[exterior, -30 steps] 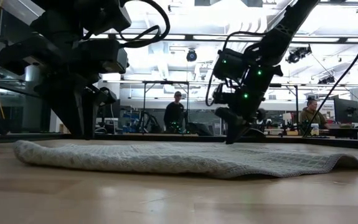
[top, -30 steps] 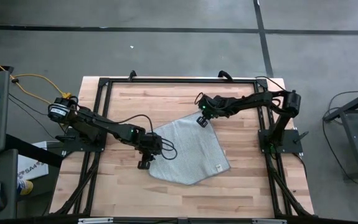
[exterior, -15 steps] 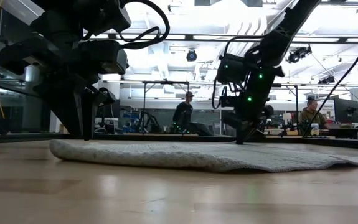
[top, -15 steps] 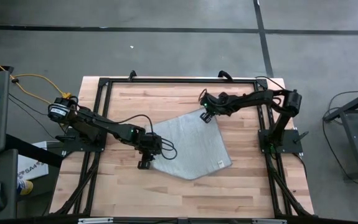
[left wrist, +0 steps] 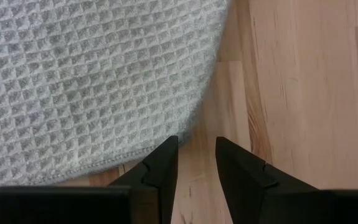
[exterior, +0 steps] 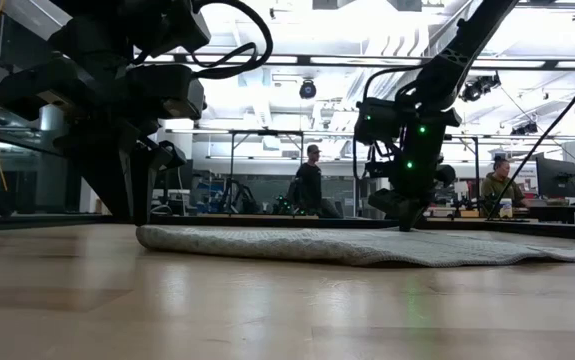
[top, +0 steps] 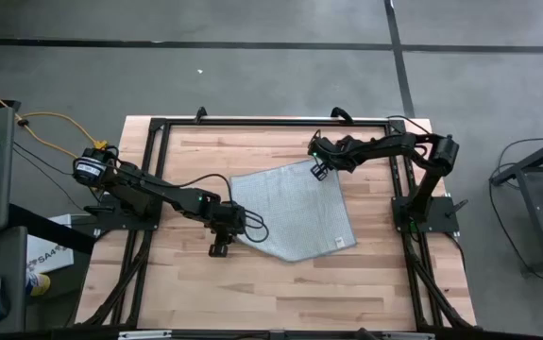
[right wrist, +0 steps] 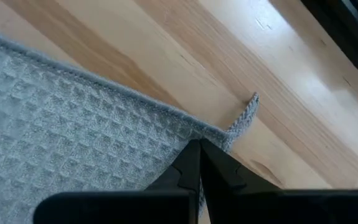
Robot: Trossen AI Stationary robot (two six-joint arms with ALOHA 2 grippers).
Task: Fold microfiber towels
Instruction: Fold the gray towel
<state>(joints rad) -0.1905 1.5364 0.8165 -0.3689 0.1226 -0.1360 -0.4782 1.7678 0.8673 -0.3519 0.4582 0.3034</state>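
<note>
The light grey microfiber towel (top: pixel 290 212) lies flat in one layer on the wooden table, right of the middle, and also shows in the low view (exterior: pixel 367 245). My right gripper (top: pixel 320 173) is shut, its tips down on the towel's far corner. A small loop (right wrist: pixel 247 111) sticks out from that corner. My left gripper (top: pixel 220 247) stands open over bare wood just off the towel's rounded left corner (left wrist: pixel 185 118), with nothing between its fingers (left wrist: pixel 163 162). My right gripper presses its shut fingertips (right wrist: pixel 194 155) down on the towel just inside its far corner (right wrist: pixel 219 138). It comes slanting down from the table's right side. The cloth stays flat on the wood there. I cannot tell whether any cloth is caught between the tips.
Black frame rails (top: pixel 252 123) run along the table's far edge and both sides. Bare wood (top: pixel 280 293) stretches along the near edge. In the low view, people (exterior: pixel 310 185) stand and sit in the room behind the table.
My right gripper has moved toward the table's far right corner and turned, with the towel's far corner under its tips. The whole towel has slid a little toward the table's far side and turned slightly. Its left end has drawn away from the still left gripper.
</note>
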